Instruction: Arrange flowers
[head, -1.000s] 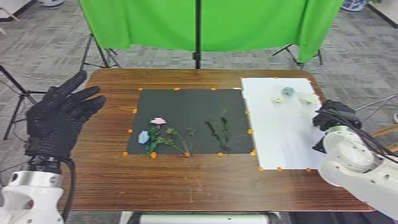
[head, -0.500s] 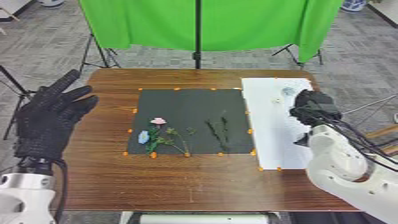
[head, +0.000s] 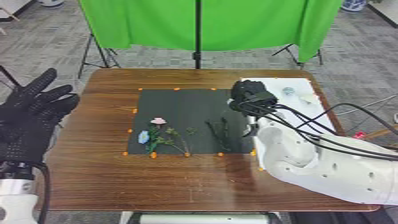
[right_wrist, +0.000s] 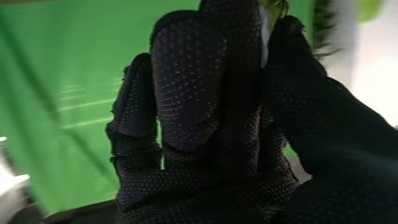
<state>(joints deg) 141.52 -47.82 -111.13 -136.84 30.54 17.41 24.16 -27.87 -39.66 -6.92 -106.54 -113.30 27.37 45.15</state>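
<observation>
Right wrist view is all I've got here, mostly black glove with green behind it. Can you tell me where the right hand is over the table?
Observer: The right hand is over the far right corner of the dark mat, beside the white sheet.
Operator: Okay, are there any flowers on that mat?
Observer: Yes, a pink flower and a blue flower lie toward its left side, the pink one farther from the robot.

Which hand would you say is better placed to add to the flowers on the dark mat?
Right, probably: the right hand is at the dark mat and apparently pinches something green, while the open left hand is out left of the table.
</observation>
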